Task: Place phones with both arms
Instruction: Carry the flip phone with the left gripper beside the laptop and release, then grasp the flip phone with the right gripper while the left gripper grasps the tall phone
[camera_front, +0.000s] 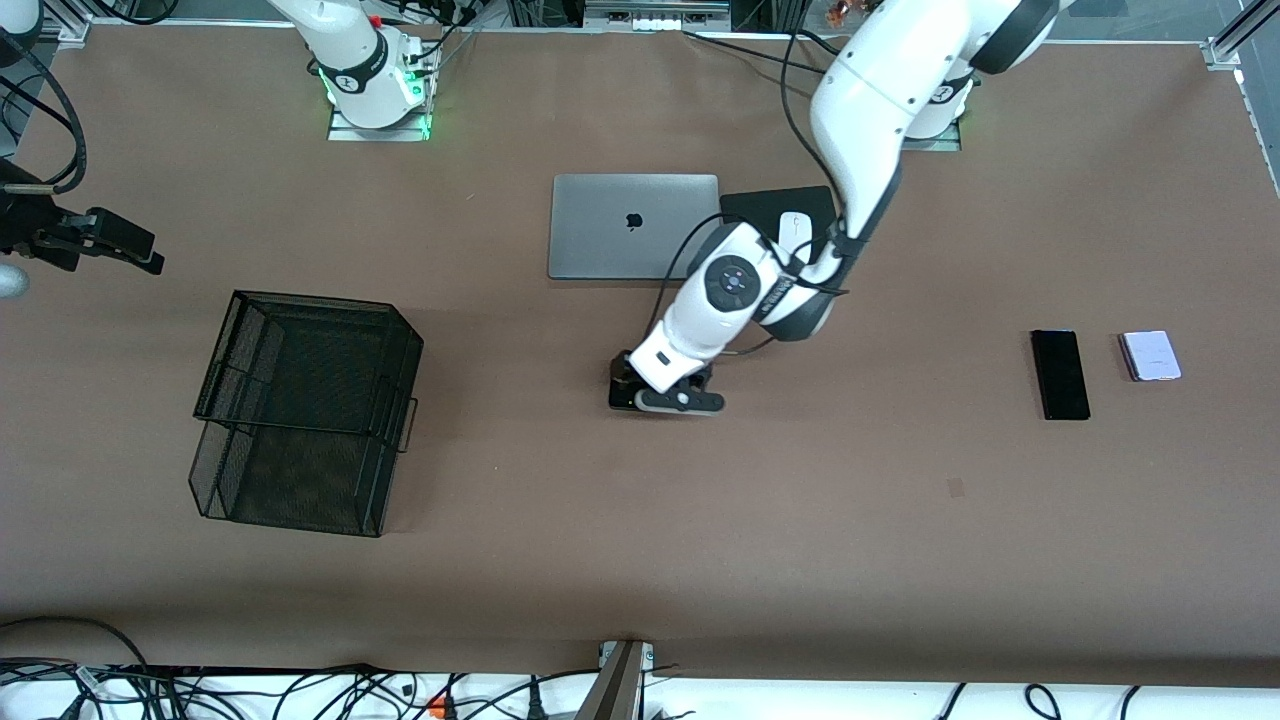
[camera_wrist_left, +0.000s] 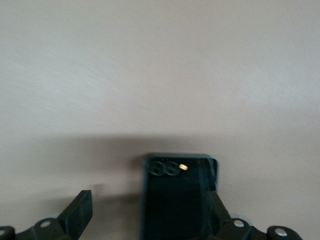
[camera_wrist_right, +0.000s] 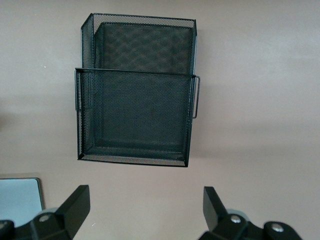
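Left claw (camera_front: 655, 392) is sitting open over the black flip phone (camera_wrist_left: 177, 195) lying on the table (camera_front: 800, 520) mid-way, nearer the camera than the laptop (camera_front: 633, 226). Right claw (camera_wrist_right: 145, 210) is waiting open above the mesh tray (camera_wrist_right: 135, 115).

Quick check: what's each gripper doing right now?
Left gripper: open, fingers astride the black flip phone on the table.
Right gripper: open, empty.
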